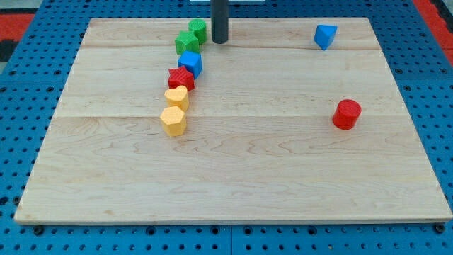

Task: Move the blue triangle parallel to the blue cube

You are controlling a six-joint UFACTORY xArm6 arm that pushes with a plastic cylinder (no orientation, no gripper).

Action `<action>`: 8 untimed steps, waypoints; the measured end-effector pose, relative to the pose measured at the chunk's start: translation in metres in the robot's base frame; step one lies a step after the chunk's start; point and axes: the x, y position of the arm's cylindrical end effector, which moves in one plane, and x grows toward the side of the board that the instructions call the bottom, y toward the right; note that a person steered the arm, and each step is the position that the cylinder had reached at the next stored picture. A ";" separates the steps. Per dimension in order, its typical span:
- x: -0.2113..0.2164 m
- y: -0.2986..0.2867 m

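Note:
The blue triangle (325, 36) sits near the view's top right of the wooden board (233, 177). The blue cube (190, 63) sits in a curved line of blocks at the upper left of centre. My tip (219, 41) is near the view's top edge, just right of the green blocks and a little above and right of the blue cube. It touches no block. The blue triangle is far to the tip's right.
The line of blocks runs downward: a green block (197, 30), a second green block (186, 42), the blue cube, a red star-like block (181, 78), a yellow heart-like block (176, 97), a yellow hexagon (173, 120). A red cylinder (347, 114) sits at the right.

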 end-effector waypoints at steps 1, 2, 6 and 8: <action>-0.017 -0.018; -0.020 -0.009; -0.033 0.215; 0.023 0.207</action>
